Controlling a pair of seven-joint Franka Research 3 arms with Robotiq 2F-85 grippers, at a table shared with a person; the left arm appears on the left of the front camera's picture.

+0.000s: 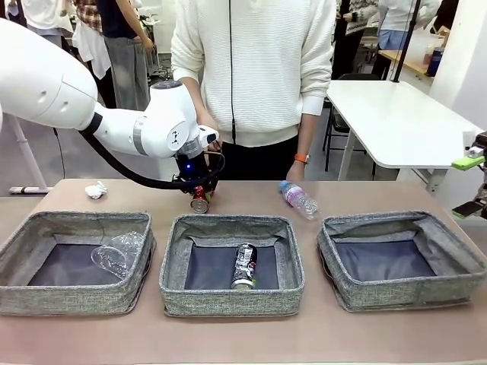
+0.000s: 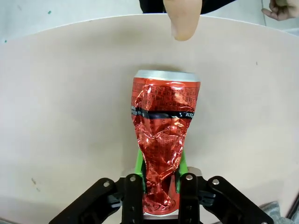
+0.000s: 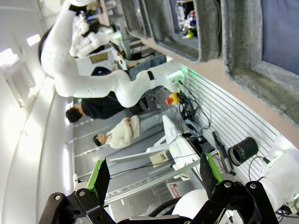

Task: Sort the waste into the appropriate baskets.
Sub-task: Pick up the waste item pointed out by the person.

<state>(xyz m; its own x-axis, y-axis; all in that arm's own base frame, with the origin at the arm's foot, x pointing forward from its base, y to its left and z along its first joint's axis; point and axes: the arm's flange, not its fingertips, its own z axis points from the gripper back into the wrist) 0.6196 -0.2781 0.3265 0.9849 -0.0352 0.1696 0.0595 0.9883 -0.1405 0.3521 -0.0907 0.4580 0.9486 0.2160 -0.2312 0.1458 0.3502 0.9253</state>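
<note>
Behind the middle basket [image 1: 228, 300], my left gripper [image 1: 202, 194] is shut on a crushed red drink can [image 1: 200, 204] down at the tabletop. In the left wrist view the green pads [image 2: 138, 163] pinch the can's [image 2: 163, 126] dented lower half, my left gripper [image 2: 161, 179] at its base. A black-and-silver can [image 1: 243, 266] lies in the middle basket. The clear plastic container [image 1: 118, 255] lies in the left basket [image 1: 68, 296]. The blue-capped bottle [image 1: 299, 198] and the white paper ball [image 1: 96, 190] lie on the table. My right gripper [image 1: 470, 184] [image 3: 154, 175] hangs open and empty at the far right.
The right basket [image 1: 411, 293] holds nothing. A person in a white sweater stands at the far edge, one hand [image 1: 293, 173] near the bottle; a fingertip [image 2: 183, 21] shows just beyond the red can. A white table [image 1: 396, 122] stands at the back right.
</note>
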